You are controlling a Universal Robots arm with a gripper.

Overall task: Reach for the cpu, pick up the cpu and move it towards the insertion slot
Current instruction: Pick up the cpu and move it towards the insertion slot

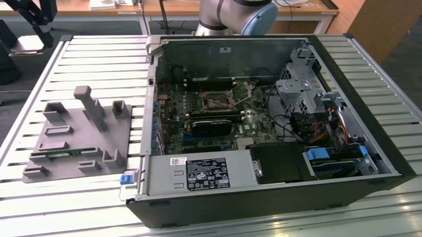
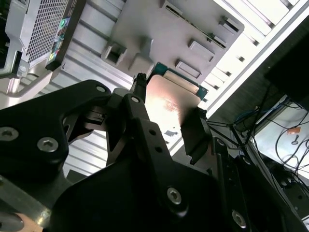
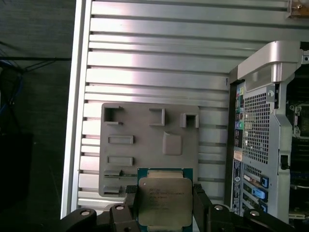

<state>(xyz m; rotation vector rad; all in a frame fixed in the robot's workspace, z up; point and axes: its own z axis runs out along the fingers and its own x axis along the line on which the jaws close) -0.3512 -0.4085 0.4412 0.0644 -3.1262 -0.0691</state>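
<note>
While fingers (image 3: 200,203) clamp it, the cpu (image 3: 164,200) gleams silver, green-edged.

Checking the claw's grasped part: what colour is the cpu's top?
Shiny silver cpu top, green-edged, clearest in the first wrist view.

Cpu (image 3: 165,202) between tool (image 3: 164,212) fingers, above fixture plate (image 3: 145,145); computer case (image 1: 264,123) beside plate on slatted table (image 1: 99,59).

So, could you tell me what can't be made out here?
- cpu: one edge cut off by the first wrist view's frame; two sides covered by the gripper.
- cpu top, second wrist view: washed out by glare.
- insertion slot: inner contacts too small in the exterior view.
</note>
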